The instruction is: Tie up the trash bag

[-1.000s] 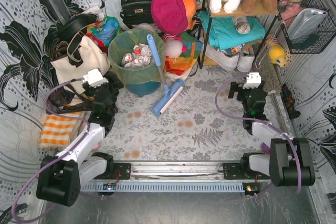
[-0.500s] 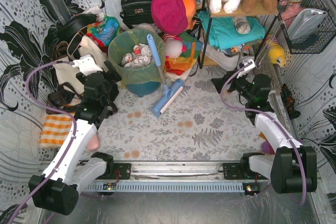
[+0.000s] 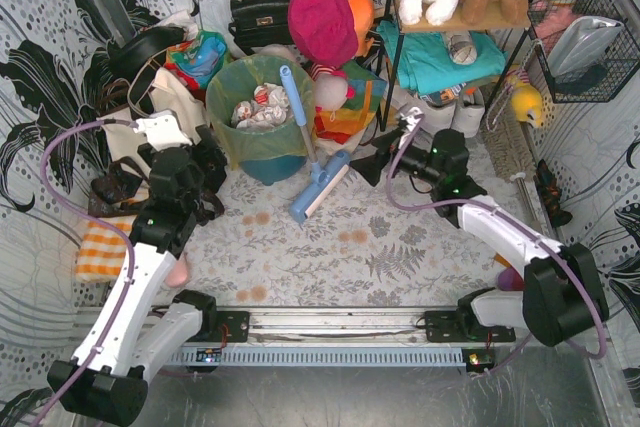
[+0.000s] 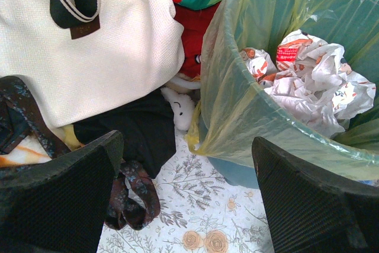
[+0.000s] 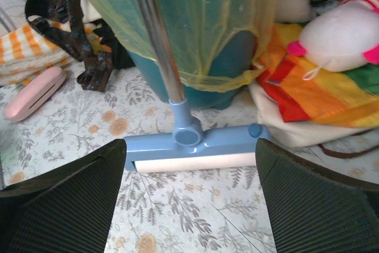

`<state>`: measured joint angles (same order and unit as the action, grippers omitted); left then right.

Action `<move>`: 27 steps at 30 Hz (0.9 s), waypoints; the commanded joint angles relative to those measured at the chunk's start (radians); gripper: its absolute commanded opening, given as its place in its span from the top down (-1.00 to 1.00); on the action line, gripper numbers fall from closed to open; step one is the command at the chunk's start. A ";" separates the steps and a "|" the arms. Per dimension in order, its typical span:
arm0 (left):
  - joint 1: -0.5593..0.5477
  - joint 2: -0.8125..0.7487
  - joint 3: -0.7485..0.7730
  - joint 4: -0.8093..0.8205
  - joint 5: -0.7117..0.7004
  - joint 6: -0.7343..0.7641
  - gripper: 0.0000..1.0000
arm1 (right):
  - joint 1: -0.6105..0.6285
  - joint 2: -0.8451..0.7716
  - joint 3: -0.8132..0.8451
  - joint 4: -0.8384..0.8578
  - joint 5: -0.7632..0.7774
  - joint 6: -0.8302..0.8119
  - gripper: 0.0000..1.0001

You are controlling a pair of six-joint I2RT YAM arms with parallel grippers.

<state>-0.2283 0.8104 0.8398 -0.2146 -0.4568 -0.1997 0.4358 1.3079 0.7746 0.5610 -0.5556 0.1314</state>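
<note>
The trash bag [image 3: 250, 137] is thin yellow-green plastic lining a teal bin at the back centre, with crumpled white paper [image 3: 258, 107] inside. Its rim is folded over the bin's edge. My left gripper [image 3: 212, 159] hangs open just left of the bin, well above the floor. In the left wrist view the trash bag [image 4: 237, 87] fills the upper right, beyond the open left gripper [image 4: 185, 164]. My right gripper [image 3: 368, 169] is open to the right of the bin, pointing at it. The right wrist view shows the trash bag [image 5: 207, 28] behind a mop handle, ahead of the open right gripper [image 5: 190, 161].
A blue floor mop [image 3: 320, 182] leans on the bin's front; its head [image 5: 195, 146] lies between my right fingers and the bin. A cream tote bag [image 3: 150, 122] and dark straps [image 4: 127, 199] crowd the left. A colourful bag [image 5: 320, 87], plush toys and a shelf [image 3: 450, 22] stand to the right.
The right arm has reached towards the bin. The left wrist rose and moved up beside the tote. The right wrist swung left and up towards the mop head.
</note>
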 commanded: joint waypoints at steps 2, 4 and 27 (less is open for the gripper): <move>-0.002 -0.058 -0.030 0.031 -0.039 0.020 -0.96 | 0.074 0.070 0.173 0.043 0.063 0.014 -0.69; -0.002 -0.066 -0.036 0.030 -0.037 0.018 -0.96 | 0.098 0.093 0.234 0.041 0.080 0.013 -0.66; -0.001 -0.069 -0.034 0.018 -0.030 0.011 -0.96 | 0.175 0.413 0.679 0.076 0.027 0.067 -0.47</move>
<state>-0.2283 0.7563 0.8120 -0.2230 -0.4755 -0.1993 0.6060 1.6615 1.3739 0.5884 -0.4953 0.1772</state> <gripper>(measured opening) 0.978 0.744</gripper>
